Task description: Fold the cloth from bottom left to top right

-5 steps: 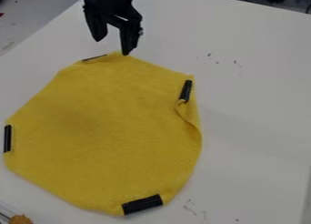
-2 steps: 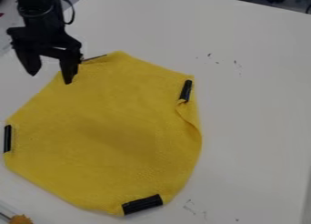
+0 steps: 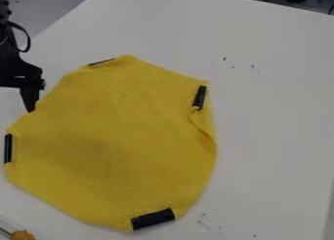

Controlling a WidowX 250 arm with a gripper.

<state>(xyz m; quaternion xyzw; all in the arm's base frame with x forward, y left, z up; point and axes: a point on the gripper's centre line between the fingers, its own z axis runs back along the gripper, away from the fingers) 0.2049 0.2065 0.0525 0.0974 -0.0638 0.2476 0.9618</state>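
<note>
While the white table (image 3: 274, 122) takes up most of the view, the yellow cloth (image 3: 111, 146) lies spread out over its left and middle part, roughly rounded in outline, with straighter stretches along the upper left and upper right. Near its right edge, a small piece of the cloth is tucked over into a short crease running down from one of the black strips. Past the table's upper left edge shows grey floor (image 3: 49, 5). At the left edge of the view is the black arm (image 3: 8, 44), a thin cable (image 3: 28, 43) looping out beside it, and below hangs the gripper (image 3: 25, 83), partly cut off by the view's edge. Its lower tip is right at the cloth's upper left edge; whether they touch, I cannot tell, nor can I tell how wide the pincer stands. Four black strips sit along the cloth's border: a thick one at the bottom (image 3: 153, 219), one at the right (image 3: 199, 97), one at the far left (image 3: 8, 148) and a thin one at the top (image 3: 102, 62). An orange-brown piece (image 3: 22, 235) pokes into the lower left corner. Smallest are dark scribbly marks (image 3: 225, 59) on the table, too small to read as writing.
</note>
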